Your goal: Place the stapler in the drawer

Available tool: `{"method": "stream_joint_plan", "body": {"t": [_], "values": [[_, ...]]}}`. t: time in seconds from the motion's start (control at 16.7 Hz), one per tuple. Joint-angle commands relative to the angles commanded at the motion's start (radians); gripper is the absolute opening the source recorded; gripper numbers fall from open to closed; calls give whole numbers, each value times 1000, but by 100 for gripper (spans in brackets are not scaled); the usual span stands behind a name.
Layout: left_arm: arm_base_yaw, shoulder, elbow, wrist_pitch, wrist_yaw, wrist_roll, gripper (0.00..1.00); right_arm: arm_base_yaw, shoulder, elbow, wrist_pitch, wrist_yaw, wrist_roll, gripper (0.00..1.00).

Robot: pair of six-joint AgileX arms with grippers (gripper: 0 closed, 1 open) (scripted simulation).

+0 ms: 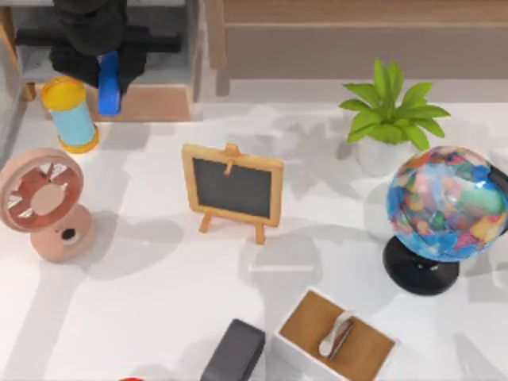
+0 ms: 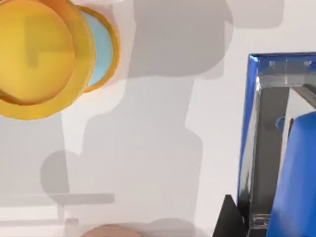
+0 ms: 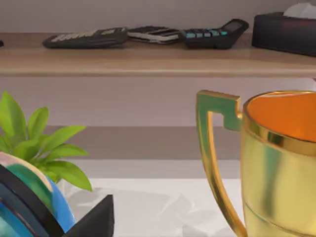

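Note:
The blue stapler (image 1: 109,89) hangs from my left gripper (image 1: 110,70), which is shut on it at the top left of the table. It points out over the drawer's tan front panel (image 1: 155,104), and the drawer's grey inside (image 1: 171,67) lies just behind it. In the left wrist view the stapler (image 2: 298,177) fills the edge, glossy blue with a metal underside, and the white tabletop is below it. My right arm is parked at the right side, close by the globe.
A yellow and blue cylinder (image 1: 70,115) stands right beside the drawer front. A pink fan (image 1: 44,198), chalkboard (image 1: 232,186), plant (image 1: 393,115), globe (image 1: 444,206), dark grey block (image 1: 234,349) and small white box (image 1: 292,343) are spread around. A gold trophy (image 3: 276,163) stands near the right arm.

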Motion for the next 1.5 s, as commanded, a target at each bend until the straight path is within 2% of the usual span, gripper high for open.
{"method": "stream_joint_plan", "body": {"t": [0.36,0.66,0.78,1.02,1.5], "values": [[350,24,292,-132,18,408,0,0,0,0,0,0,0,100],[563,192,436,-148,42,585,0,0,0,0,0,0,0,100],[597,278,447,-146,54,602,0,0,0,0,0,0,0,100],[598,411,405,-143,66,581,0,0,0,0,0,0,0,100],[598,431,382,-138,63,575,0,0,0,0,0,0,0,100]]}}
